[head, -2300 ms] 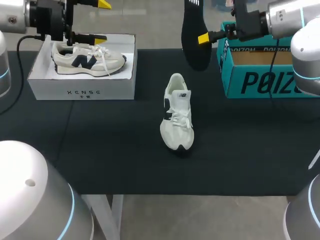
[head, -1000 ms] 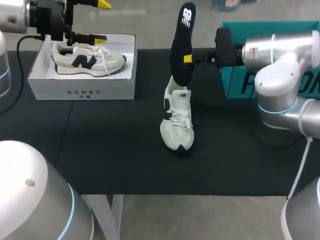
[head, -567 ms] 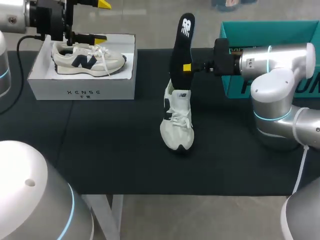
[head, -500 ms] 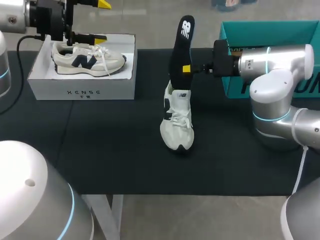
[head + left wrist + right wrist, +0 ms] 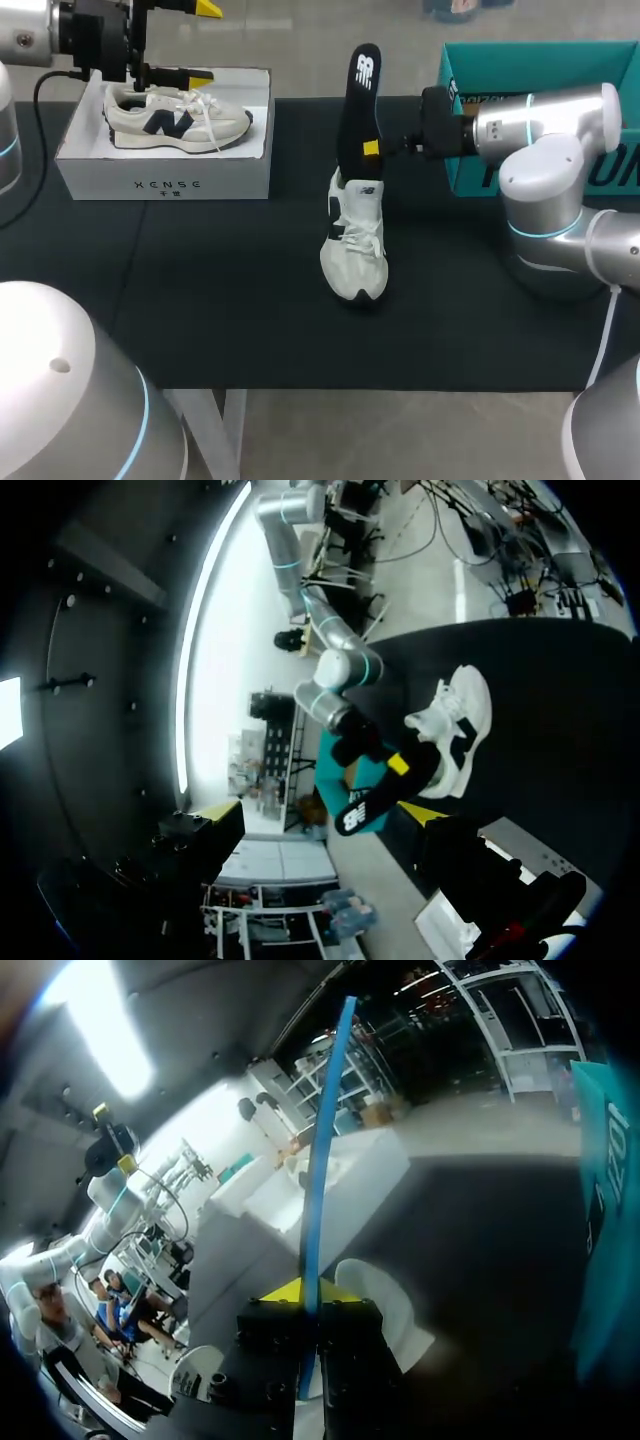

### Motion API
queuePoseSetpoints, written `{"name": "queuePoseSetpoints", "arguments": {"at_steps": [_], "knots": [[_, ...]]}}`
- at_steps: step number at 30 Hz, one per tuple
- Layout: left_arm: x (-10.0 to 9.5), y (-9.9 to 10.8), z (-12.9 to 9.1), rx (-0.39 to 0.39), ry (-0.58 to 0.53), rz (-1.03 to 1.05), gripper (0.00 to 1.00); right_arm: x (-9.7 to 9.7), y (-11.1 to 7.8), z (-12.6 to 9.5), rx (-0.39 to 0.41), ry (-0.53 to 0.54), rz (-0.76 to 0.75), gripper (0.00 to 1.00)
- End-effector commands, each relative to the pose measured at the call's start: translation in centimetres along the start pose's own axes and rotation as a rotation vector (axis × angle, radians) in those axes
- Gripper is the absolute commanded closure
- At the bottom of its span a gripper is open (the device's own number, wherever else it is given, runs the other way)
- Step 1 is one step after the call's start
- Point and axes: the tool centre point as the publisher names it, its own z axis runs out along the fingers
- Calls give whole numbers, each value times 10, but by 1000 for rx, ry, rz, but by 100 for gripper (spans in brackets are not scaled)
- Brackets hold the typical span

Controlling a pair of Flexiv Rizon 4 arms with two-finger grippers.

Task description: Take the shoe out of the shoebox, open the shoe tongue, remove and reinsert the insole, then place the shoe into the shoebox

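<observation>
A white shoe (image 5: 353, 235) stands on the black table mat, toe toward the front edge. My right gripper (image 5: 372, 148) is shut on a black insole (image 5: 356, 105), which stands nearly upright with its lower end at the shoe's opening. In the right wrist view the insole (image 5: 322, 1160) shows edge-on between the shut fingers (image 5: 308, 1295), with the shoe (image 5: 385, 1305) under them. My left gripper (image 5: 203, 42) hangs open over the white shoebox (image 5: 165, 180) at the back left, holding nothing. From the left wrist view the shoe (image 5: 455, 720) and insole (image 5: 385, 790) are far ahead.
A second white shoe with a dark logo (image 5: 175, 115) lies inside the white shoebox. A teal box (image 5: 540, 60) stands at the back right, behind my right arm (image 5: 545, 120). Bare black mat lies in front of the shoe and to its left.
My right arm has carried the insole from beside the teal box over to the shoe and lowered its end to the opening. The left arm has kept still.
</observation>
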Motion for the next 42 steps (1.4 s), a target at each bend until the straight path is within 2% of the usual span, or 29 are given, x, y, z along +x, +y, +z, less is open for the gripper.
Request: {"name": "queuePoseSetpoints", "arguments": {"at_steps": [1, 6, 21, 26, 27, 29, 31, 35, 38, 39, 40, 41, 42], "knots": [[0, 1, 0, 1, 4, 1, 0, -3, -6, 5, 6, 7, 13, 100], [0, 1, 0, 1, 4, 1, 0, 2, -13, 9, 10, 12, 17, 100], [0, 1, 0, 1, 4, 1, 0, 7, -55, 20, 28, 22, 99, 100], [0, 1, 0, 1, 4, 1, 0, 7, -55, 18, 23, 29, 111, 100], [0, 1, 0, 1, 4, 1, 0, 6, -53, 17, 21, 30, 110, 79], [0, 1, 0, 1, 4, 1, 0, 4, -48, 16, 13, 28, 101, 69], [0, 1, 0, 1, 4, 1, 0, 4, -43, 14, 10, 26, 93, 63], [0, 1, 0, 1, 4, 1, 0, 3, -34, 12, 6, 24, 77, 59], [0, 1, 0, 1, 4, 1, 0, -2, -27, 13, 7, 20, 68, 63], [0, 1, 0, 1, 4, 1, 0, -3, -25, 13, 6, 19, 67, 67], [0, 1, 0, 1, 4, 1, 0, -4, -24, 14, 5, 18, 65, 76], [0, 1, 0, 1, 4, 1, 0, -5, -23, 14, 4, 17, 64, 94], [0, 1, 0, 1, 4, 1, 0, -5, -23, 14, 3, 17, 65, 100]]}}
